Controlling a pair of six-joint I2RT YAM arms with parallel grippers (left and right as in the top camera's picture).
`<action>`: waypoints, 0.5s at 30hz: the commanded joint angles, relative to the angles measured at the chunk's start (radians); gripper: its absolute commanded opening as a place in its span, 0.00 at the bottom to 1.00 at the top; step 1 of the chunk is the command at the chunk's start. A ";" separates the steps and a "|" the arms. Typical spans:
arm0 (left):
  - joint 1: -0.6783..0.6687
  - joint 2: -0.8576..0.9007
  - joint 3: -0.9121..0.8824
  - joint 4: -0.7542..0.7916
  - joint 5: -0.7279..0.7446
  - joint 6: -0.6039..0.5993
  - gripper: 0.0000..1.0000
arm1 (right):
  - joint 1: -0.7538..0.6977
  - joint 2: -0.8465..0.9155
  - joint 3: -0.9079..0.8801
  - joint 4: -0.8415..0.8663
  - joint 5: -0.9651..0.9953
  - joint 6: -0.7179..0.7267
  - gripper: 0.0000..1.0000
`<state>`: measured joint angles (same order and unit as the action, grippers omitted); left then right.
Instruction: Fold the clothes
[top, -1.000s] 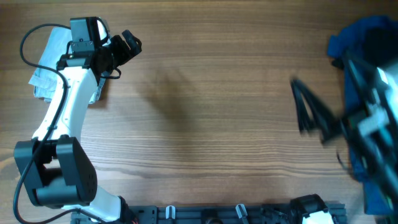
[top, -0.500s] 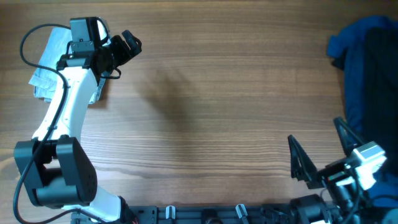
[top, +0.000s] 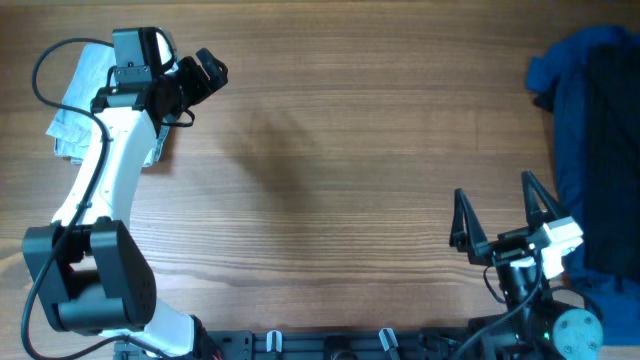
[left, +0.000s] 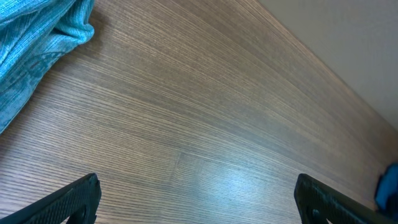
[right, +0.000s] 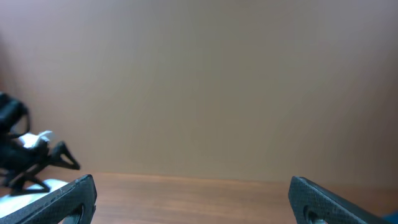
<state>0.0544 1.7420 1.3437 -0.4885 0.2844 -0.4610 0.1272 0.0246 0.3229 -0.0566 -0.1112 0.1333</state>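
My right gripper (top: 493, 190) sits close in front of my base, fingers spread wide and holding nothing. Just off its right side lies a pile of dark blue and black garments (top: 590, 110). Far across the table (top: 350, 150) to its left, my left gripper (top: 210, 68) is wide open too, empty over bare wood. The light denim shorts (top: 78, 85) lie behind that gripper, partly under my left forearm, touching neither finger
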 joint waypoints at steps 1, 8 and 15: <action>0.003 0.003 0.004 0.002 -0.006 0.005 1.00 | -0.034 -0.021 -0.065 0.060 0.034 0.060 1.00; 0.003 0.003 0.004 0.002 -0.006 0.005 1.00 | -0.068 -0.021 -0.238 0.212 0.034 0.117 1.00; 0.003 0.003 0.004 0.002 -0.006 0.005 1.00 | -0.070 -0.021 -0.311 0.221 0.035 0.127 1.00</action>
<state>0.0544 1.7420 1.3437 -0.4885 0.2844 -0.4610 0.0616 0.0200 0.0330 0.1528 -0.0917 0.2424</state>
